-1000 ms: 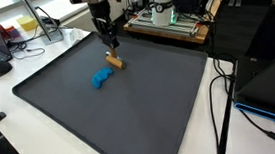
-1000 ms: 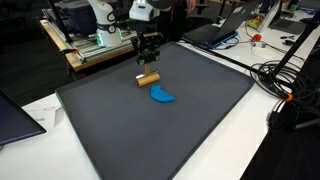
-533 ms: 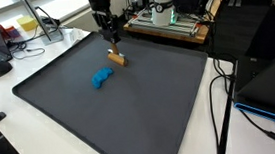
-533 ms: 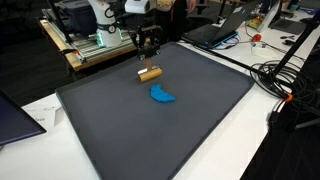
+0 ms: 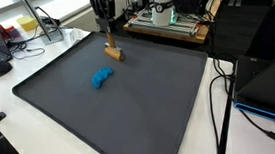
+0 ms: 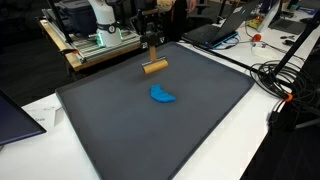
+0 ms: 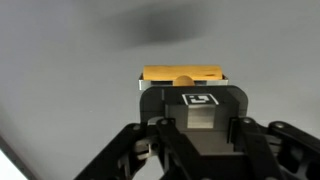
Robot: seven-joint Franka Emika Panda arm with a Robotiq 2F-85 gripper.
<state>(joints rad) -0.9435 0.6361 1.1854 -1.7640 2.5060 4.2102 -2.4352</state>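
One arm pointing down, gripper [image 5: 107, 22] grasping wooden roller [image 5: 114, 55], hanging above grey mat [image 5: 131, 113]

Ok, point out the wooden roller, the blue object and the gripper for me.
wooden roller [image 6: 155, 68], in an exterior view, middle of its long side.
blue object [image 6: 163, 96], in an exterior view, its centre.
gripper [image 6: 152, 58], in an exterior view, between the fingertips.

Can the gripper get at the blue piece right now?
Probably reach the blue piece, since only bare mat lies between; not grasp it, the gripper being shut on the tan roller.
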